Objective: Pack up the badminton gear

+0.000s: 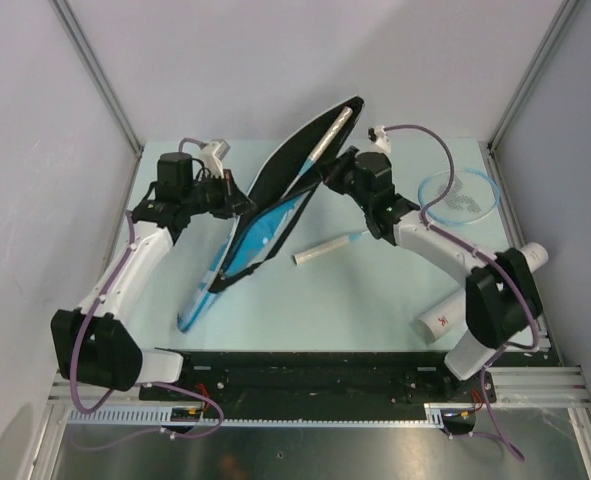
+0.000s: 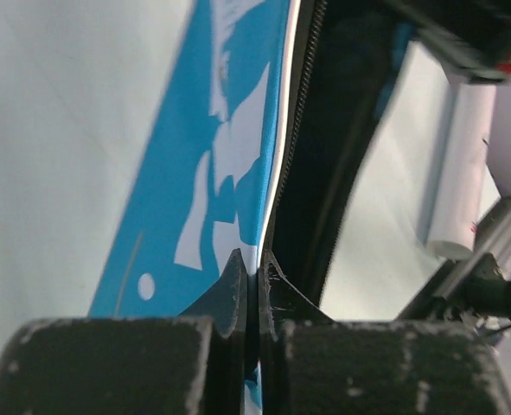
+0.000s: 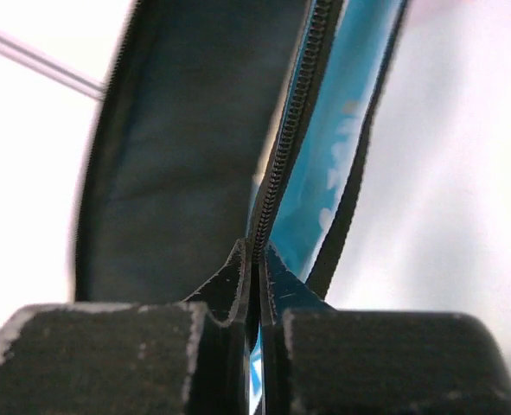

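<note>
The blue racket cover (image 1: 265, 235) is held open in mid-table, its black-lined upper flap (image 1: 295, 150) raised. My left gripper (image 1: 240, 203) is shut on the lower flap's edge; in the left wrist view the gripper (image 2: 255, 268) pinches the blue, white-lettered cover (image 2: 194, 156). My right gripper (image 1: 327, 172) is shut on the raised flap's zipper edge (image 3: 281, 164); the right wrist view shows the gripper (image 3: 255, 259). A pale racket handle (image 1: 332, 130) lies against the raised flap. A second racket lies right of the cover, handle (image 1: 320, 250) on the table, light-blue frame (image 1: 462, 190) at far right. No shuttlecocks show.
The long white tube (image 1: 440, 322) lies at the near right, partly under my right arm, and also shows in the left wrist view (image 2: 463, 156). Grey walls with metal posts enclose the table on three sides.
</note>
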Available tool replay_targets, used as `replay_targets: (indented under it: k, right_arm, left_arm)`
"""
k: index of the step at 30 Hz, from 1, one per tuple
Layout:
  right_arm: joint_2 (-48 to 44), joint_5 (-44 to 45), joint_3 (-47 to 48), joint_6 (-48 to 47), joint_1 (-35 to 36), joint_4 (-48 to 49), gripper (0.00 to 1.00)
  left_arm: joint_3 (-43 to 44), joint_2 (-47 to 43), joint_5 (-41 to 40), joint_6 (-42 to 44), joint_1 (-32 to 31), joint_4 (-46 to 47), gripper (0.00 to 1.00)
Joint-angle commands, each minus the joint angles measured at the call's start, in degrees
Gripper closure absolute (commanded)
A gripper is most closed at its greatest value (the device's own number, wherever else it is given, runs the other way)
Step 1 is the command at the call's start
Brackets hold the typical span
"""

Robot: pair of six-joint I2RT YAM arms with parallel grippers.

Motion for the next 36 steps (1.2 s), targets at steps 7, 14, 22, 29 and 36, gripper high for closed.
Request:
replay_targets:
  k: [7, 14, 22, 29, 36]
  right_arm:
    - [6.93, 1.08, 4.27, 2.66, 2.64, -2.73, 1.0]
    - [10.45, -3.57, 5.33, -2.18, -0.7, -3.26, 0.83]
    - [3.35, -6.4, 7.09, -8.87, -5.53, -30.0, 0.0]
    - [6.04, 8.1, 7.52, 6.84, -6.59, -46.57, 0.0]
    - [11.67, 13.9, 11.65, 24.08, -7.83, -56.24, 0.21]
  left_arm:
    - [0.28, -0.16, -11.33, 0.69, 0.86, 1.47, 1.0]
    - [2.74, 7.4, -10.55, 1.48, 1.65, 0.68, 1.0]
    - [3.62, 9.79, -15.54, 2.18, 1.74, 0.77, 1.0]
    - [2.83, 10.56, -15.48, 0.96, 1.82, 0.77, 1.0]
    - [2.39, 10.05, -12.31, 0.42, 1.74, 0.77, 1.0]
